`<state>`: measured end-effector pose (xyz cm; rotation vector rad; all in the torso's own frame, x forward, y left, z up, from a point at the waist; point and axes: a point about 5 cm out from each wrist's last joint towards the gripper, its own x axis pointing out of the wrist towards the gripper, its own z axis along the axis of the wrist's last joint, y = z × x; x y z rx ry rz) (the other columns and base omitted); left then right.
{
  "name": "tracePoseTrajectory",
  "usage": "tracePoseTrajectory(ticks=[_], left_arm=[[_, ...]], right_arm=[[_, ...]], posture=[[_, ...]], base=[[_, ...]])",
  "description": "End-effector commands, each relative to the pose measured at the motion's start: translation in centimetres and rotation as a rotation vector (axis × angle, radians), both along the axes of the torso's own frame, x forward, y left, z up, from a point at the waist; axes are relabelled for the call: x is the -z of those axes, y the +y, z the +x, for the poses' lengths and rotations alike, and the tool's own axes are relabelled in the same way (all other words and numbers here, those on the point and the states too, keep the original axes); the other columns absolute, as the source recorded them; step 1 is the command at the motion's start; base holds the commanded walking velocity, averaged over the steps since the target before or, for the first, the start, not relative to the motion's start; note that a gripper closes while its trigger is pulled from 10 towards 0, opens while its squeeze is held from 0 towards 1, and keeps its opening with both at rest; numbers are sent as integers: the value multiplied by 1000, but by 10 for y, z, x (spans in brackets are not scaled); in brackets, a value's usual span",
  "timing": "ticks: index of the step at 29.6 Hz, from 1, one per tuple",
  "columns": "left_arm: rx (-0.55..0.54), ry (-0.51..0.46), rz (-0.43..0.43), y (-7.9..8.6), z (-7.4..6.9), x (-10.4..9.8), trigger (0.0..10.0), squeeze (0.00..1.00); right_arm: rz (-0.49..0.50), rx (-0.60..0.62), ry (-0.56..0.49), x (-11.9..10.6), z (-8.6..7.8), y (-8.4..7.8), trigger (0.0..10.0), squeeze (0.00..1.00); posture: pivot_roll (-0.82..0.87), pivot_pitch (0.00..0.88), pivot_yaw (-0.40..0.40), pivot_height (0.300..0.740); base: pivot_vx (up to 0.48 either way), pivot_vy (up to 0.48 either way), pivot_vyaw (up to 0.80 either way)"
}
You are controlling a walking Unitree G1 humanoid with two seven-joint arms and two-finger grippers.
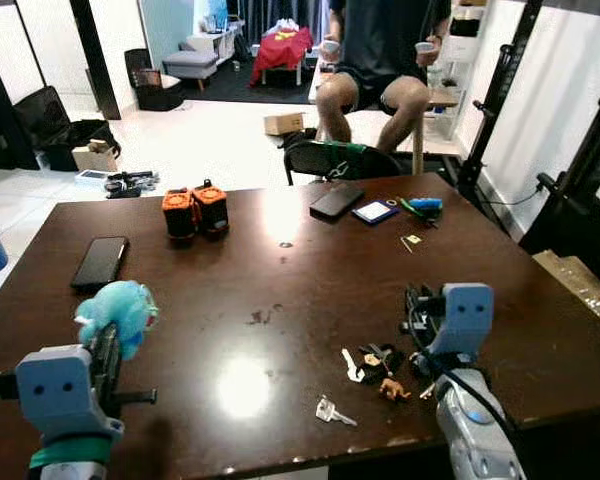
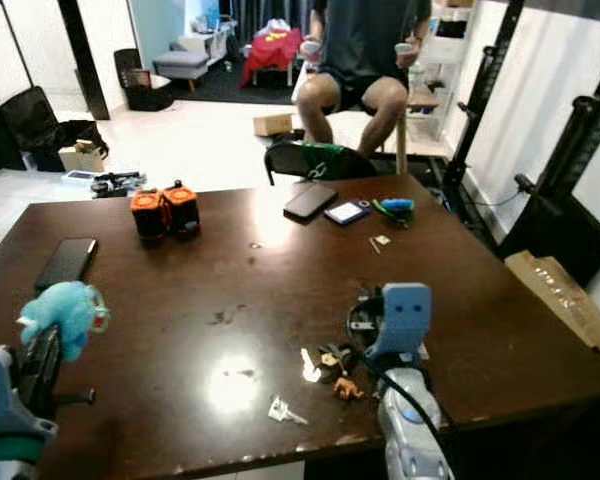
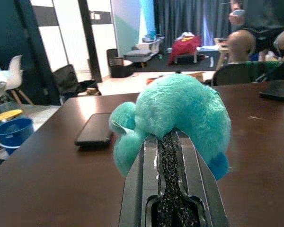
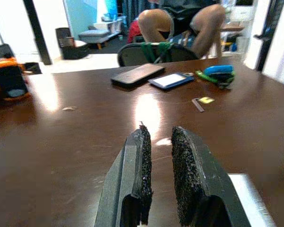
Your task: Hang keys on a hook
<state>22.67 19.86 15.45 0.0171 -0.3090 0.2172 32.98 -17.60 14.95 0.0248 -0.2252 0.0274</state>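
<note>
A bunch of keys [image 1: 378, 360] with a small brown charm [image 1: 393, 390] lies on the dark wooden table [image 1: 280, 290] near its front right. One loose silver key [image 1: 335, 411] lies a little to their left. My right gripper [image 1: 418, 308] hovers just right of and beyond the bunch; in the right wrist view its fingers [image 4: 139, 156] stand narrowly open with nothing between them. At the front left my left gripper [image 3: 169, 135] is shut, its tips against a teal plush toy [image 1: 120, 315].
A black phone [image 1: 100, 262] lies at the left, two orange-and-black blocks [image 1: 195, 212] at the back middle. Another phone [image 1: 337, 200], a blue-edged card [image 1: 376, 211] and a green-blue tool [image 1: 422, 205] lie at the back right. A person [image 1: 380, 60] sits beyond a chair [image 1: 340, 160].
</note>
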Motion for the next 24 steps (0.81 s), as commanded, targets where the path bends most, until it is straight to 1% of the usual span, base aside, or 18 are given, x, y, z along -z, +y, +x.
tracePoseTrajectory(ticks=[1, 3, 4, 5, 7, 9, 11, 24], left_arm=[[0, 37, -3, 2, 0, 6, 10000, 0], [3, 38, -4, 1, 1, 6, 10000, 0], [-1, 41, 3, 1, 1, 6, 10000, 0], [-1, 41, 3, 1, 1, 6, 10000, 0], [-24, 58, 17, 4, -1, 8, 10000, 0], [-24, 58, 17, 4, -1, 8, 10000, 0], [-22, 56, -3, 5, -3, 8, 10000, 0], [8, 47, -29, 4, -7, 6, 10000, 0]], right_arm=[[13, -19, 17, 3, 0, 4, 10000, 0], [16, -26, 17, 3, 0, 5, 10000, 0], [16, -48, 22, 4, 0, 10, 10000, 0], [16, -48, 22, 4, 0, 10, 10000, 0], [9, -153, 24, 5, -3, 29, 10000, 0], [9, -153, 24, 5, -3, 29, 10000, 0], [10, -226, 20, 4, -6, 41, 10000, 0], [14, -229, 26, 3, -2, 41, 10000, 0]], posture=[[-152, 0, 103, 740], [-150, 0, 102, 740], [-150, 0, 102, 740], [-150, 0, 102, 740], [-156, 0, 102, 740], [-156, 0, 102, 740], [-148, 0, 94, 740], [-145, 0, 90, 740]], base=[[0, 0, 0], [0, 0, 0], [0, 0, 0], [0, 0, 0], [0, 0, 0], [0, 0, 0], [0, 0, 0], [0, 0, 0]])
